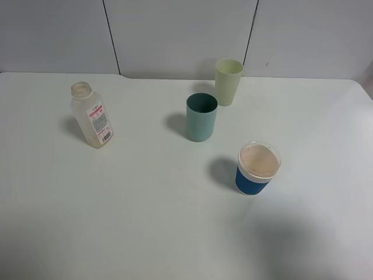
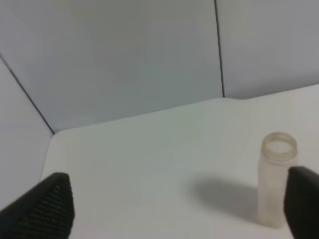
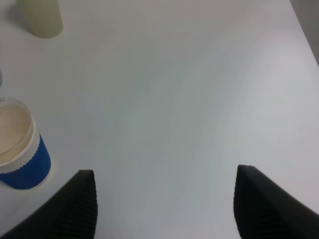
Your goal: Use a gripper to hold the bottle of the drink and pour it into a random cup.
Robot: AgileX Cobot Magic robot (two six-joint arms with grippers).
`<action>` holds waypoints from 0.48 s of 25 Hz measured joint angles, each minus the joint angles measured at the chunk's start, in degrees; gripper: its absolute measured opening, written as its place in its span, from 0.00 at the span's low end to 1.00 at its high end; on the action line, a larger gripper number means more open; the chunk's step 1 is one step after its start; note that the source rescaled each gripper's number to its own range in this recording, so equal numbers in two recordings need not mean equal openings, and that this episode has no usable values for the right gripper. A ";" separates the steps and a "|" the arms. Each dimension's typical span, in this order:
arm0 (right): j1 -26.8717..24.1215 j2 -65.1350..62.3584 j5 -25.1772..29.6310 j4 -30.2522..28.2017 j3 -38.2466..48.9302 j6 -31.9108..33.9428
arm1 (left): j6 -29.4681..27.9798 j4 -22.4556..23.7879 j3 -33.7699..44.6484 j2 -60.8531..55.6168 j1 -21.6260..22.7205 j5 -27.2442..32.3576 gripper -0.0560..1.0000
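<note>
Bottle of the drink (image 1: pixel 92 116): one; cups: three.

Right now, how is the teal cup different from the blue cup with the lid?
The teal cup is open at the top, while the blue cup is covered by a clear lid. The teal cup is one plain matte colour; the blue cup has a ribbed blue sleeve below a white rim. The teal cup stands farther back, beside the pale green cup; the blue cup stands nearer the front, alone. Both stand upright on the white table.
</note>
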 joint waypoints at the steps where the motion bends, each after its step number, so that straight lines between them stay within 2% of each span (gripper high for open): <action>1: 0.00 0.00 0.00 0.00 0.00 0.00 | -0.53 -0.16 0.00 -0.90 0.00 1.46 0.77; 8: 0.00 0.00 0.00 0.00 0.00 0.00 | -1.80 -1.92 0.00 -8.55 0.00 7.71 0.77; 12: 0.00 0.00 0.00 0.00 0.00 0.00 | -4.73 -2.08 -0.04 -12.98 0.00 12.34 0.77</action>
